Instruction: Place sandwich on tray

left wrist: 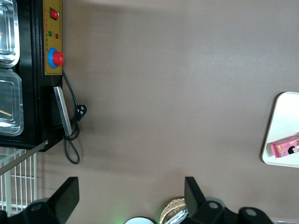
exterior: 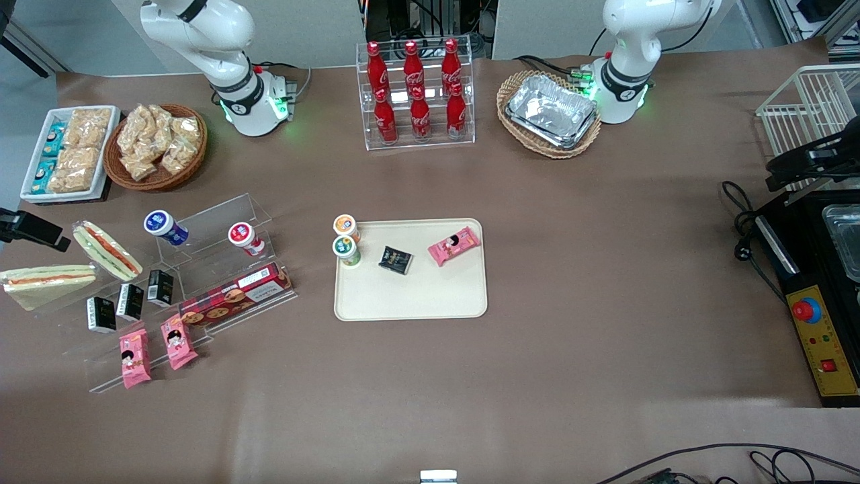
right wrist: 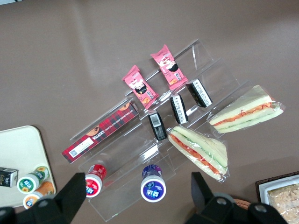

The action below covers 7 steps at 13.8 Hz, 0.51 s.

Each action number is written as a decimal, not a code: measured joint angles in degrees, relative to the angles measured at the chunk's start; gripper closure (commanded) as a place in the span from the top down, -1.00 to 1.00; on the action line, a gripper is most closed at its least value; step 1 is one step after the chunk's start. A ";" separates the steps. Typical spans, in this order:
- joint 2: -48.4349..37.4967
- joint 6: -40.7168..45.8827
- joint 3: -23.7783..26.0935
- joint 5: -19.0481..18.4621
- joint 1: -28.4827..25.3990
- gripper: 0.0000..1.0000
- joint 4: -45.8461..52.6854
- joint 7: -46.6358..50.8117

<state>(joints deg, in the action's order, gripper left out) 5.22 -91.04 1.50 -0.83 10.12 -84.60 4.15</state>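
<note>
Above the acrylic display steps, the gripper (right wrist: 133, 198) hangs with fingers spread apart, holding nothing. The sandwich (right wrist: 246, 111) lies on the steps beside the green-layered sandwich (right wrist: 200, 151), at the working arm's end of the surface (exterior: 605, 302). The tray (exterior: 410, 296) sits well apart at mid-surface, carrying two cups (exterior: 347, 239), a black pack (exterior: 395, 259) and a pink pack (exterior: 454, 245).

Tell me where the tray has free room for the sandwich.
The tray is bare along its rim nearest the front camera. The cups, black packet and pink packet crowd the farther part. The end effector is open above the display stand, sandwich unheld.
</note>
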 measured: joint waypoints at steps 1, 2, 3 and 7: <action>-0.01 0.00 -0.02 -0.01 0.00 1.00 0.00 0.00; -0.03 0.00 -0.04 -0.02 0.03 1.00 0.01 0.00; -0.05 0.00 -0.09 -0.04 0.11 1.00 0.04 -0.04; -0.03 0.06 -0.46 -1.22 0.22 1.00 0.09 -0.06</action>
<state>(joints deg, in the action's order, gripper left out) 5.20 -90.98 1.05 -2.04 10.35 -84.51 4.09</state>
